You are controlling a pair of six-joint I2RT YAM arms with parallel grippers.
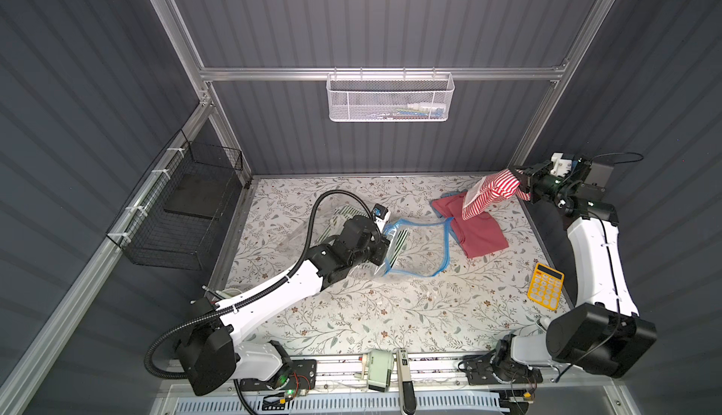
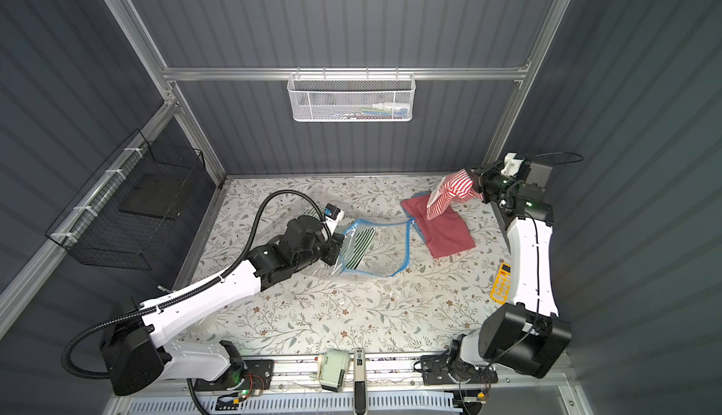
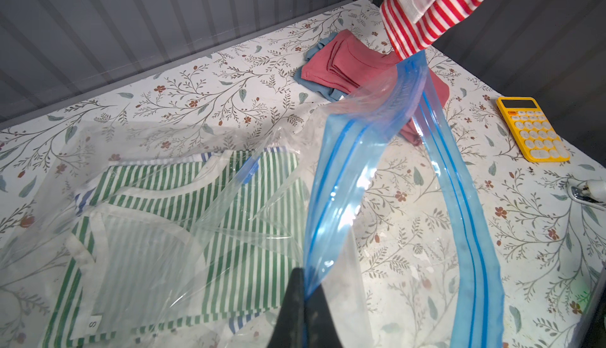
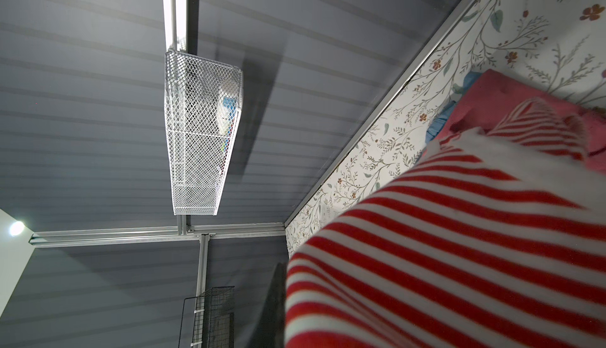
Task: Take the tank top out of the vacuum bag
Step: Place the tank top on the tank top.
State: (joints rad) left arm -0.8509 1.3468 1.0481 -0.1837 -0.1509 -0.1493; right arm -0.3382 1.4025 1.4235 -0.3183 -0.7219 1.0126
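Right gripper (image 1: 521,187) pinched red-striped tank top (image 1: 488,194), hanging just beyond vacuum bag (image 1: 416,254) mouth, fully out. Left gripper (image 3: 303,298) pinched bag's blue zip edge (image 3: 341,179). Likely best: hold bag pinned, set top down clear of mouth.

The flowered table (image 1: 371,315) carries the vacuum bag (image 1: 420,254) in the middle, a folded red cloth (image 1: 486,237) far right, and a yellow calculator (image 1: 545,286) on the right.
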